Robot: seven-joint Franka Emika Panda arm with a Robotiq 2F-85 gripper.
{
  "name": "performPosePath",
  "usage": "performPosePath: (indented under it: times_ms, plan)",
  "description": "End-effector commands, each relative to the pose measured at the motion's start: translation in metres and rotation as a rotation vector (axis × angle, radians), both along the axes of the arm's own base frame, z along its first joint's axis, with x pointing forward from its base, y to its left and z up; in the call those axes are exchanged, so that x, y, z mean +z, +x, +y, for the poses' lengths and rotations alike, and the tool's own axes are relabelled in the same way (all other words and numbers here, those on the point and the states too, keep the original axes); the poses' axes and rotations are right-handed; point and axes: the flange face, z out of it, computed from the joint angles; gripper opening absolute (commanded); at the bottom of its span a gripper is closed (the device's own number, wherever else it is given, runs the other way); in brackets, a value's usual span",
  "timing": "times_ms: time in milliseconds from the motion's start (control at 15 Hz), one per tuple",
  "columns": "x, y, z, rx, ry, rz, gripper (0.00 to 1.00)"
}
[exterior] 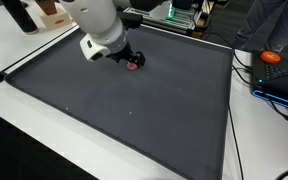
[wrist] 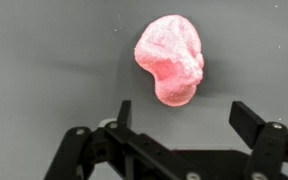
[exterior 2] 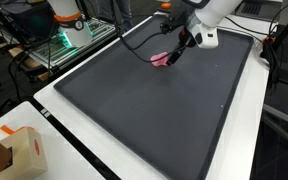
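A lumpy pink soft object (wrist: 170, 60) lies on the dark grey mat. In the wrist view it sits just ahead of my gripper (wrist: 184, 115), whose two black fingers stand wide apart on either side, not touching it. In both exterior views the gripper (exterior: 130, 58) (exterior 2: 180, 47) hangs low over the mat right at the pink object (exterior: 135, 65) (exterior 2: 161, 60), near the mat's far edge. The gripper is open and empty.
The dark mat (exterior: 134, 105) (exterior 2: 154, 110) covers a white table. An orange object (exterior: 272, 57) and cables lie beside the mat. A cardboard box (exterior 2: 14, 152) stands at a table corner. A rack with green lights (exterior 2: 69, 35) and an orange-jointed device stand behind.
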Motion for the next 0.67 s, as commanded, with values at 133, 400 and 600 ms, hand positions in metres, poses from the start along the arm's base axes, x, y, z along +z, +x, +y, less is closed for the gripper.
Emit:
performPosePath:
  times_ms: [133,400,600]
  plan:
    - [-0.001,-0.009,0.039,0.306,-0.009,-0.004,1.0]
    - [-0.006,-0.022,0.07,0.519,-0.02,0.001,1.0]
    - [-0.011,-0.035,0.089,0.675,-0.025,0.025,1.0]
